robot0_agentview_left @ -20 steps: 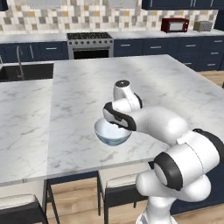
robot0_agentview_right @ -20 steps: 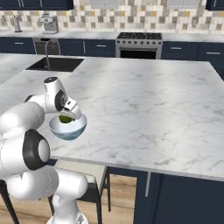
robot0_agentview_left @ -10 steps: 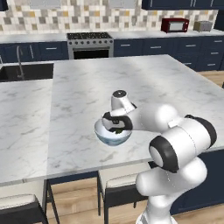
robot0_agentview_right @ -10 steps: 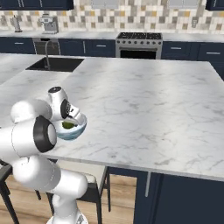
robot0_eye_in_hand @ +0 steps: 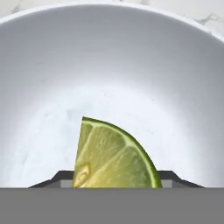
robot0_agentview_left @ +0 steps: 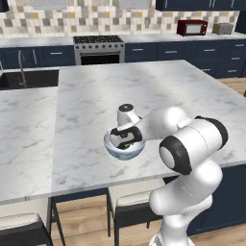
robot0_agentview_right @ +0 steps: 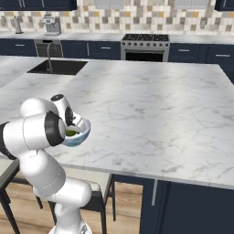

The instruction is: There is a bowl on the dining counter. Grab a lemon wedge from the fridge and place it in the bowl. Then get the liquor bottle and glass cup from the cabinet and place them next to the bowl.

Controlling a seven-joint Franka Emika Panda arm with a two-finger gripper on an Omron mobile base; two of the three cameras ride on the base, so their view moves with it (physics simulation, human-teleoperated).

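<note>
One lemon wedge (robot0_eye_in_hand: 114,157) in one bowl (robot0_eye_in_hand: 112,65) (white), apparently between the pincer (robot0_agentview_left: 124,142) tips, grip unclear.

The left base view looks forward and down from behind the arm, which rises at lower right; the right base view mirrors it, arm at lower left. Both share the marble worktop (robot0_agentview_left: 158,86), the bowl (robot0_agentview_left: 124,150) and the stove (robot0_agentview_right: 144,46). The hand view looks very closely into the bowl.
</note>
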